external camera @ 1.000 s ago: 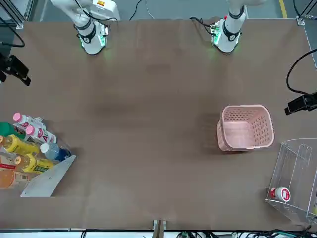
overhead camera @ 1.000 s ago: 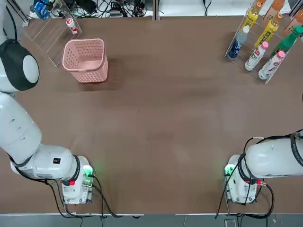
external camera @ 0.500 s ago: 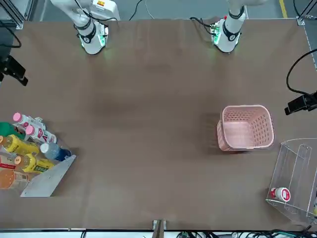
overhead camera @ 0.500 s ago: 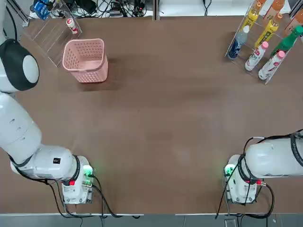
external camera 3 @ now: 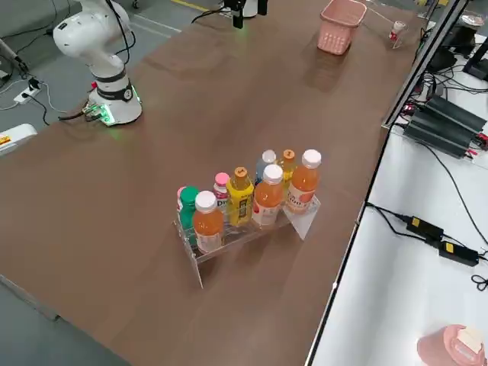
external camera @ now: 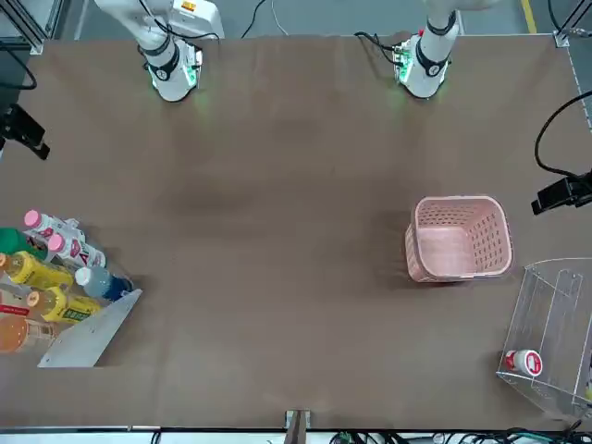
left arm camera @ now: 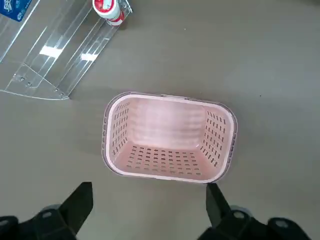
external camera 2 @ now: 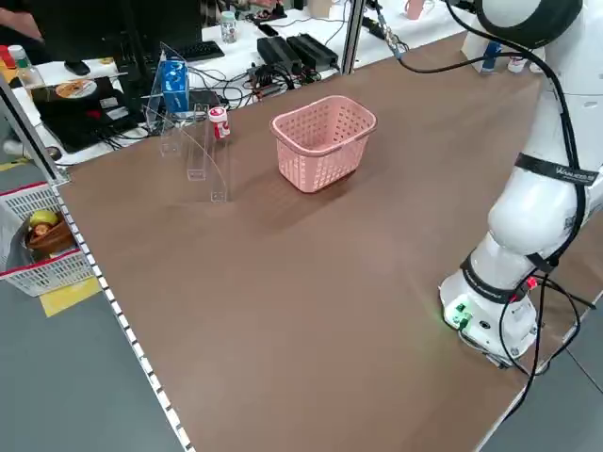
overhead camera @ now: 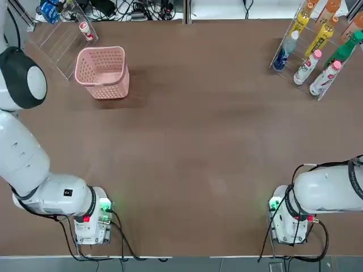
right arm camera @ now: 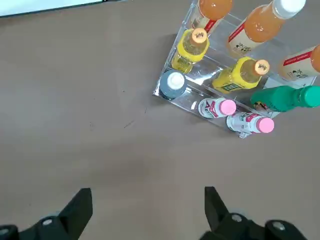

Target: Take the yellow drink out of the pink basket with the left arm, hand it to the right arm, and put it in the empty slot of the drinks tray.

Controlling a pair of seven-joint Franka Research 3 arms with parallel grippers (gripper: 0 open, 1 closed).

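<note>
Pink basket (left arm camera: 169, 137) — slotted walls, empty inside (no bottle showing) — below the wide-open left claw (left arm camera: 147, 212).

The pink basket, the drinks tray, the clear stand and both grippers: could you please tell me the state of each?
pink basket: upright on the table, empty, no drink inside.
drinks tray: loaded with capped bottles.
clear stand: holds one small red-and-white bottle.
left gripper: open, empty, above the basket.
right gripper: open, empty, over bare table, short of the tray.
</note>
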